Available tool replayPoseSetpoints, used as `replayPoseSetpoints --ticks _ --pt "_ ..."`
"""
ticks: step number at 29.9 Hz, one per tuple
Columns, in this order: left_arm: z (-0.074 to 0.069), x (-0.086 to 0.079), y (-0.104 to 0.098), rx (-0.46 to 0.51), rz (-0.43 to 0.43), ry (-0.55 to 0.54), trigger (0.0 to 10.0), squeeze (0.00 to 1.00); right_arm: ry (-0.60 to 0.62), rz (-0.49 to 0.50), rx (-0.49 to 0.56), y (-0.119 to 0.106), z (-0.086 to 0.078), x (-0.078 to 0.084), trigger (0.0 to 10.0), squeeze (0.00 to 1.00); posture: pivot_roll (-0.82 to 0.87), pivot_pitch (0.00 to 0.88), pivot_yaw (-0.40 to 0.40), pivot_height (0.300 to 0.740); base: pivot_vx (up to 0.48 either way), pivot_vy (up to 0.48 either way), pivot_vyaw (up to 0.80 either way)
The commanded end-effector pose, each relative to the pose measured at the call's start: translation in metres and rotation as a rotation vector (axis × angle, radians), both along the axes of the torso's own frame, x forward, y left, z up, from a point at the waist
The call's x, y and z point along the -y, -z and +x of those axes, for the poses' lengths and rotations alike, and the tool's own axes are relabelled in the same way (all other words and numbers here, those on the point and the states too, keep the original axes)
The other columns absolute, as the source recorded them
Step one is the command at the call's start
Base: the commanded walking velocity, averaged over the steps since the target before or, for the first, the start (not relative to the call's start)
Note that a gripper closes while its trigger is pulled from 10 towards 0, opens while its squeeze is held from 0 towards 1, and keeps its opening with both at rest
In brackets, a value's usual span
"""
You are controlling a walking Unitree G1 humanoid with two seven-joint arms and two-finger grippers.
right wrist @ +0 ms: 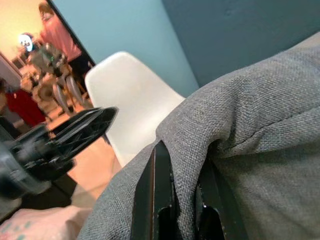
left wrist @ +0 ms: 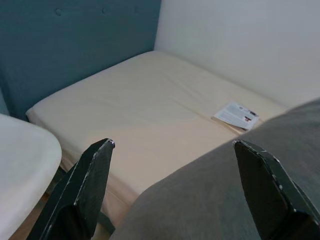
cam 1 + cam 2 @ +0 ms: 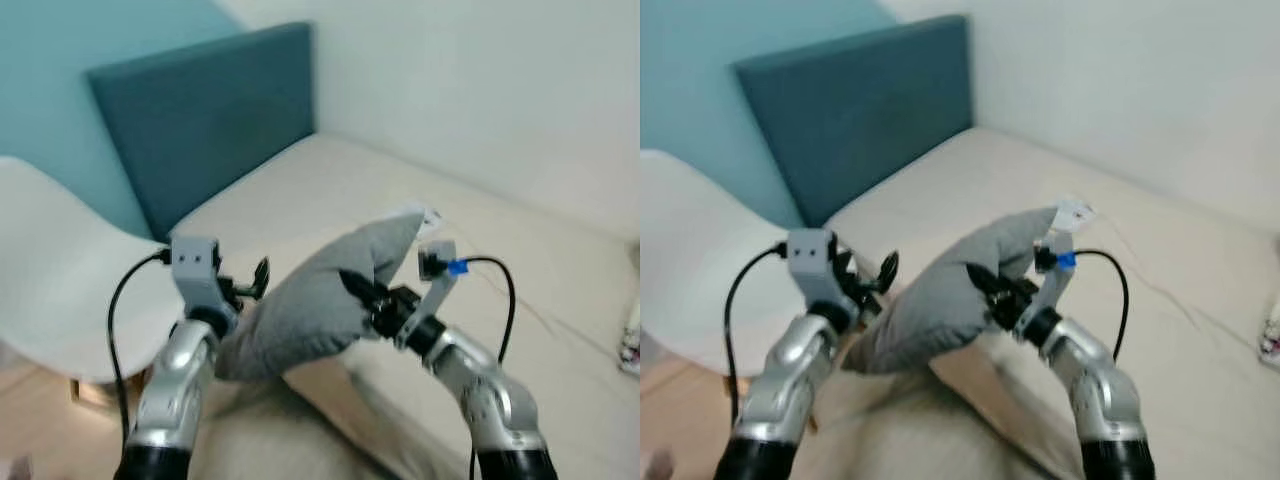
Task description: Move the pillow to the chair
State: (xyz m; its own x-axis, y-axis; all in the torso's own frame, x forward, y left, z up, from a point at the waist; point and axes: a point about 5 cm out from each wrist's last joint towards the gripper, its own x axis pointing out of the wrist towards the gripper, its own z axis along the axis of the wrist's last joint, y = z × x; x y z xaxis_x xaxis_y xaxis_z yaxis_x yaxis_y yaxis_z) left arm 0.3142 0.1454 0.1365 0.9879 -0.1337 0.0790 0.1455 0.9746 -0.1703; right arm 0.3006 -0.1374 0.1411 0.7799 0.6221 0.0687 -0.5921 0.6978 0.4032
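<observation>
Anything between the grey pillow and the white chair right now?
Only the open left gripper. The grey fabric pillow hangs over the bed edge, pinched by the right gripper, with the open left gripper at its other side. The white plastic chair is directly left, seat bare.

Beige bed point(image 3: 420, 210) runs from teal headboard point(image 3: 205, 120) along white wall. Small printed leaflet point(image 2: 236, 115) lies flat on mattress, well away from headboard, near wall-side edge. Wooden floor point(image 3: 40, 420) beside bed.
</observation>
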Motion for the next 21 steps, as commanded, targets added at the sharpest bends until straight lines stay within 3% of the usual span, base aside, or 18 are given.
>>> replayPoseSetpoints --ticks 1,21 --pt "-0.0003 -0.0065 0.0032 -0.007 -0.004 -0.016 10.0 0.0 -0.02 0.032 0.084 -0.0131 0.0023 -0.0061 10.0 0.0 -0.04 0.0 -0.017 0.74 0.0 0.0 0.74" --pt "0.0019 0.0003 0.0009 -0.01 0.007 0.033 10.0 0.0 -0.034 0.033 0.103 -0.0142 0.002 -0.0066 10.0 0.0 -0.05 0.0 -0.019 0.74 0.0 0.0 0.74"
